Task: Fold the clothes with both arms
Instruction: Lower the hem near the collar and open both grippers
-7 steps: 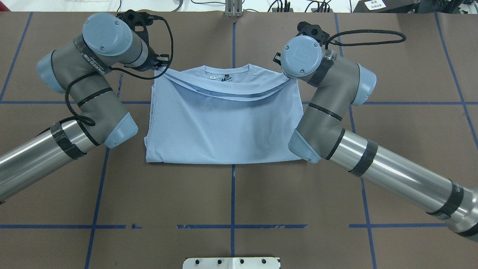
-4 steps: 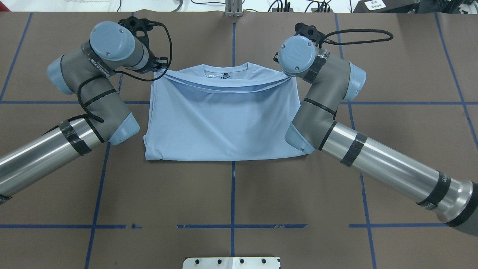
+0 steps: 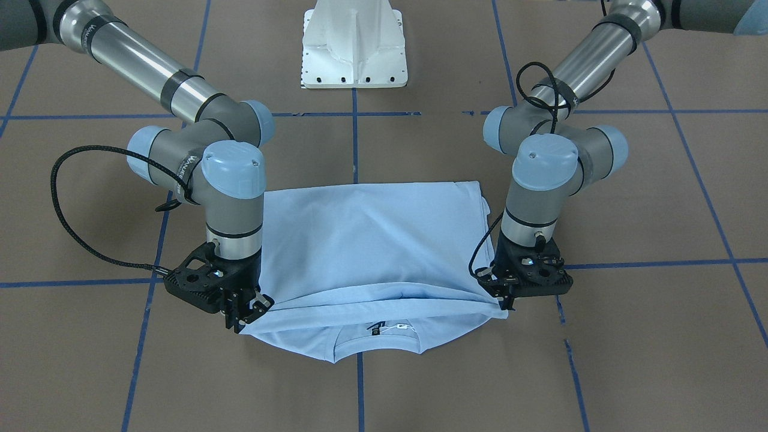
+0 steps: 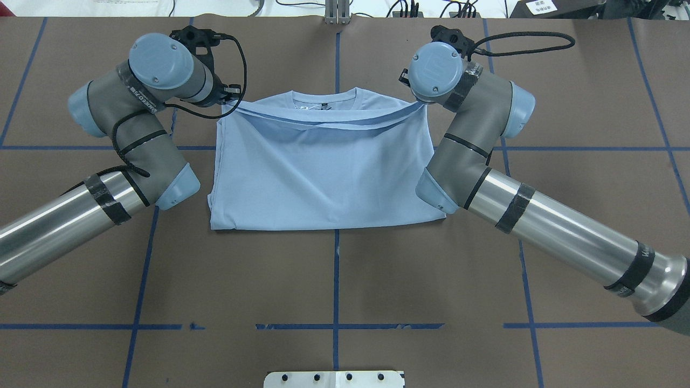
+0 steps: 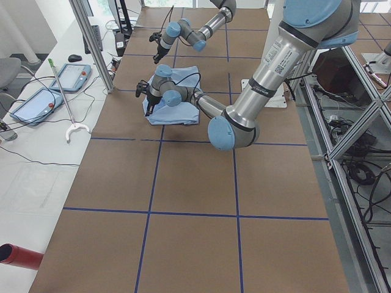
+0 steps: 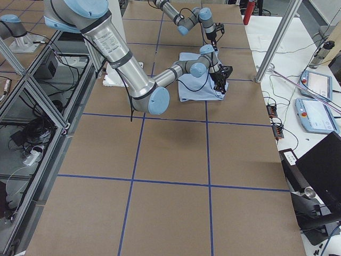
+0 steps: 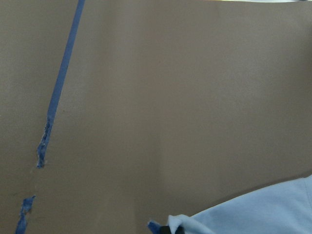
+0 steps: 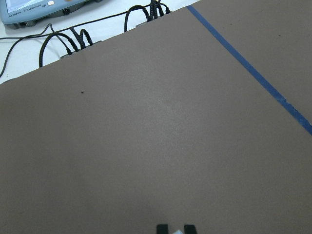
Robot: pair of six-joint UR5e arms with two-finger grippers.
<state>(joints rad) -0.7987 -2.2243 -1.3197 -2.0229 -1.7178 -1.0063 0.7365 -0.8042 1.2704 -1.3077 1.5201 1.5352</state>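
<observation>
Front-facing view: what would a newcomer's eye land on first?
The pale blue t-shirt lies folded in half at the middle of the brown table. Then the two black end effectors pinching its upper layer's corners near the collar: the left end effector at the view's right, the right end effector at its left.

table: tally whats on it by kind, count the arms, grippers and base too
t-shirt: 1
robot arms: 2, the left arm and the right arm
grippers: 2, the left gripper and the right gripper, each shut on a corner of the t-shirt's folded-over edge
white pedestal base: 1
total: 6
</observation>
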